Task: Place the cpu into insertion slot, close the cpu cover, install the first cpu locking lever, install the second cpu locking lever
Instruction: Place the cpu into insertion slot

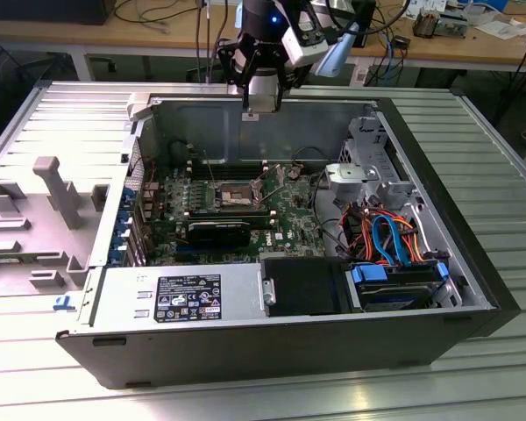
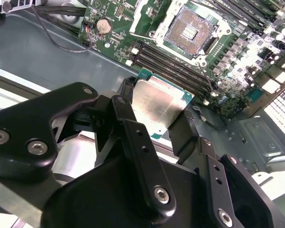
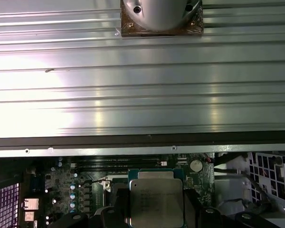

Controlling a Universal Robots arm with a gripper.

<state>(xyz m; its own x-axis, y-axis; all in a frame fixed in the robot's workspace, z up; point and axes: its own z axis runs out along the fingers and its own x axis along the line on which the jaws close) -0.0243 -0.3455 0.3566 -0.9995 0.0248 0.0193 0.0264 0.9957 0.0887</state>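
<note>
Pinching cpu (image 2: 161, 102) by opposite edges | gripper (image 1: 263, 100) upper centre of exterior view | judged light, stiff, contacts fragile

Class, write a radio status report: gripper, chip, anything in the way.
Gripper shut on chip, high over motherboard. Socket open, empty. Nothing seen in the way.

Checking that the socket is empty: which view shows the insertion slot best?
The second wrist view: the insertion slot lies open and close, its centre bare. The exterior view shows it small; in the first wrist view the cpu largely blocks it.
</note>
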